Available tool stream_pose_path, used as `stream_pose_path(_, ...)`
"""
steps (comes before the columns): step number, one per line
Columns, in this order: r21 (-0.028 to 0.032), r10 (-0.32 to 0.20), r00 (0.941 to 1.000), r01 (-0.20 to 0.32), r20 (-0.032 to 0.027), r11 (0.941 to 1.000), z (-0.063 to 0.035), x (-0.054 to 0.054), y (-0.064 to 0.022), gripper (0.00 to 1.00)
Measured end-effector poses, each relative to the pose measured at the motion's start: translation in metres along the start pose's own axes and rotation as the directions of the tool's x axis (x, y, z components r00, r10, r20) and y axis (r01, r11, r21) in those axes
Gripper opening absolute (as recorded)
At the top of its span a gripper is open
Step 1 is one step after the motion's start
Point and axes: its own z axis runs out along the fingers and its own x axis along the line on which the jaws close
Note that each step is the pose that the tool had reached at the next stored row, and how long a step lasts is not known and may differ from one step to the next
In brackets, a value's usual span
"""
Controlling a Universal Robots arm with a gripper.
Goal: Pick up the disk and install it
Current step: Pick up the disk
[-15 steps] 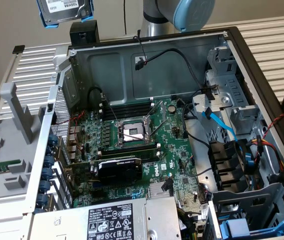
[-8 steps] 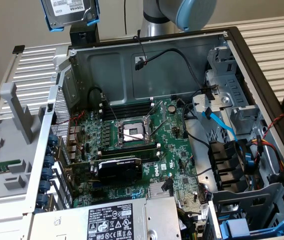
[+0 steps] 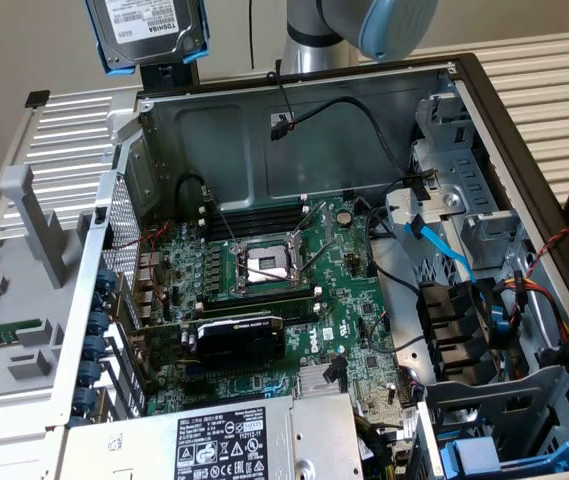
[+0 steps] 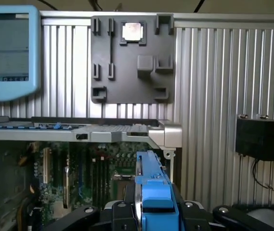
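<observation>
**A:** Where's the disk right now?

**B:** Up in the air! It hangs above the open computer case, just past the case's back corner on the exterior view's left, white label facing the camera.

**A:** And the claw?

**B:** The gripper is pinching the disk by its blue carrier. From the wrist you see the fingers pressed on both sides of the blue edge, with the case's motherboard beyond.
</observation>
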Motion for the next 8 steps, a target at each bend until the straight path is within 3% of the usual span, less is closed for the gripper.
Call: stream_pose_path(8, -0.0002, 0.000, 1.0000, 0.000, 0.0000, 1.0000, 0.0007, 0.023, -0.0141, 0.37)
